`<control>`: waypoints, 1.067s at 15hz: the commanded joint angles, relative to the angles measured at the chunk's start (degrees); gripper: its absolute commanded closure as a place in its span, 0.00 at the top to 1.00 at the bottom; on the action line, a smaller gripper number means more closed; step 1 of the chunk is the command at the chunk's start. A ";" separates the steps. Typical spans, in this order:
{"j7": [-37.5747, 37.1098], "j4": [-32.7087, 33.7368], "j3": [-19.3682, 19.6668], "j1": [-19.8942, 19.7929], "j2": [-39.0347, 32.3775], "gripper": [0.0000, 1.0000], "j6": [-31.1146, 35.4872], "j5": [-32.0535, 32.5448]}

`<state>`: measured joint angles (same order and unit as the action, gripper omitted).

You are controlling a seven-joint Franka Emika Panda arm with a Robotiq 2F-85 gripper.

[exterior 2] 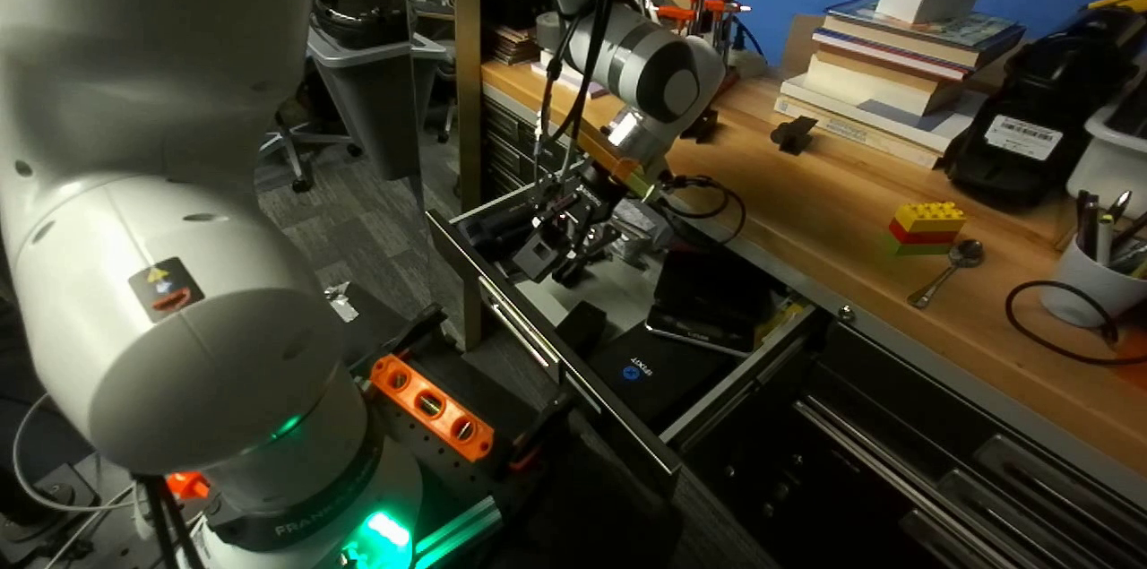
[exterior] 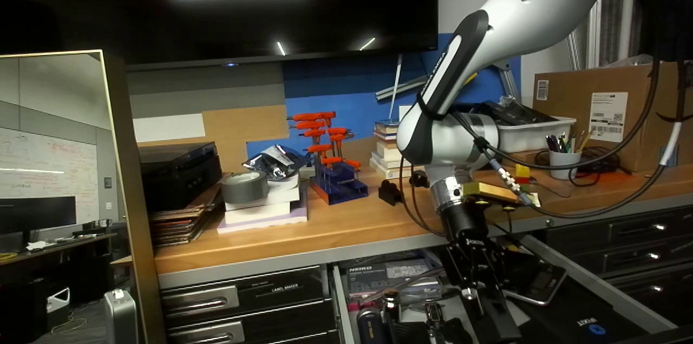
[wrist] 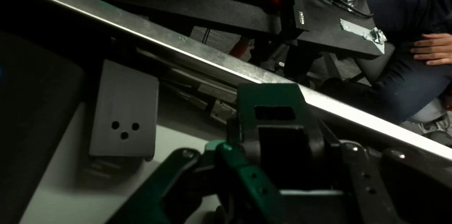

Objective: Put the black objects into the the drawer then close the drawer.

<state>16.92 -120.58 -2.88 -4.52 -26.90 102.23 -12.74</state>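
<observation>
Holding black block (wrist: 272, 94) tight btwn jaws over pulled-out drawer (exterior 2: 521, 322), so prob the put-in step rn. Next: lower gently, let go, clear out b4 closing.

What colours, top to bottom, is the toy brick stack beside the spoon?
Best seen in an exterior view, the toy brick stack is yellow, red, then green.

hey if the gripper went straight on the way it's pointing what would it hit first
Likely the drawer, at or near its front wall, with the black block that the gripper holds touching first. Depth is unclear; the drawer floor may come before that wall.
</observation>
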 commanded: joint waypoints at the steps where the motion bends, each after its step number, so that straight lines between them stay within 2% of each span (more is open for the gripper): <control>1: -0.67 0.98 0.25 0.45 -0.72 0.27 1.40 0.57; 7: -7.45 0.47 2.18 1.32 -0.62 0.27 1.43 5.46; 13: -10.53 0.86 2.39 1.47 -1.30 0.27 0.76 7.20; 14: -11.20 0.95 2.46 1.58 -1.45 0.38 0.66 7.28; 15: -11.88 0.99 2.54 1.67 -1.56 0.75 0.67 7.35; 16: -12.24 1.08 2.53 1.65 -1.67 0.75 0.48 7.30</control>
<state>6.80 -120.41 -1.08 -3.91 -28.34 103.94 -6.37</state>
